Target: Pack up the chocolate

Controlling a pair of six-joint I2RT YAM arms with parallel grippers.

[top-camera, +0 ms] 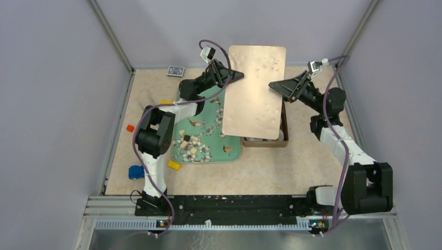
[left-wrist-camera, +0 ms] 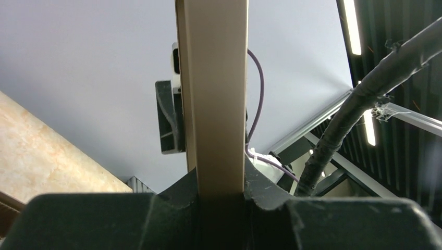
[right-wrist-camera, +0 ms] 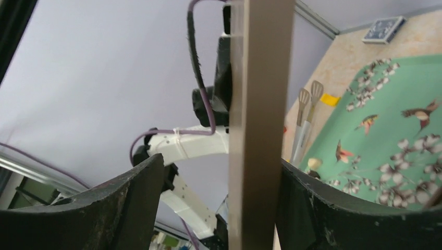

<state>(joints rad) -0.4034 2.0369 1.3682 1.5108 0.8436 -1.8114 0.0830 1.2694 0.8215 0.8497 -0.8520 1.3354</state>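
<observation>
We see the flat tan rectangular lid clamped in our left end effector, our right end effector closing on it, small brown and cream chocolate candies on the green floral tray, below-left of the left end effector

**Pale walls around a stone-look table**

Plain light purple walls stand on three sides of the table, which has a beige, marbled top. Long bright ceiling lights glow overhead. A metal rail runs along the near edge.

Both arms reach toward the table's far side, raised and angled inward. The left gripper is clamped on the lid's left edge, the right gripper closing on its right edge.
</observation>
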